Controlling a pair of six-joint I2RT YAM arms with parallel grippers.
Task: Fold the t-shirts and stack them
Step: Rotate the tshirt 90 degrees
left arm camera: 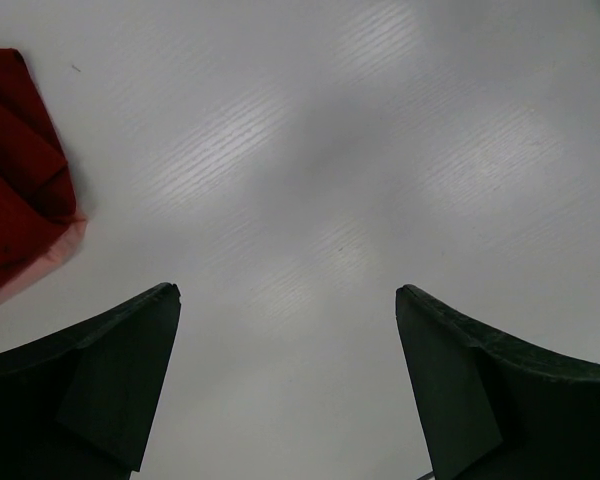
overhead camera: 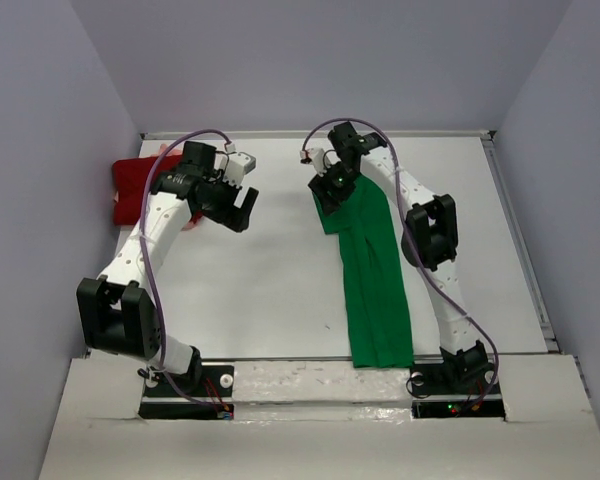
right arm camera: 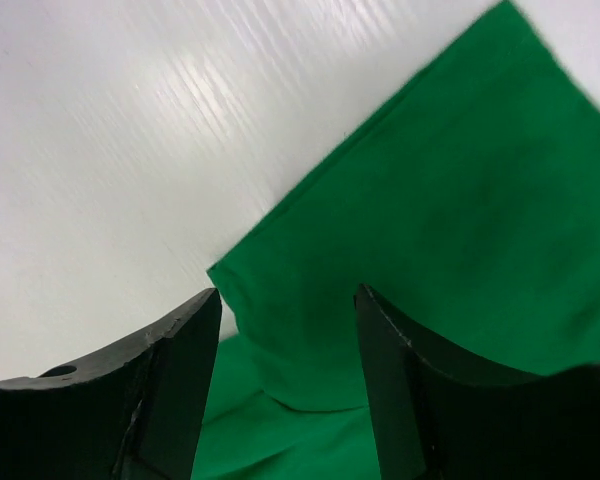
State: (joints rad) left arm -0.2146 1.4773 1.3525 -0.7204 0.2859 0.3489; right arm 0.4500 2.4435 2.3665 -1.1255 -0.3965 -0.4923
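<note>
A bright green t-shirt (overhead camera: 375, 285) lies folded into a long strip down the right half of the table, its near end at the front edge. My right gripper (overhead camera: 330, 186) is at the strip's far end. In the right wrist view its jaws (right arm camera: 288, 290) stand apart with a raised fold of green cloth (right arm camera: 450, 180) between them. A folded dark red t-shirt (overhead camera: 138, 186) sits at the far left, with a pale salmon-pink edge (left arm camera: 50, 258) showing beneath it. My left gripper (overhead camera: 242, 208) hovers wide open right of that pile, with only bare table between its fingers (left arm camera: 288, 290).
The white table (overhead camera: 270, 290) is ringed by a low rim, with grey walls behind and on both sides. Both arm bases stand at the near edge. The right arm stretches over the table just right of the green strip.
</note>
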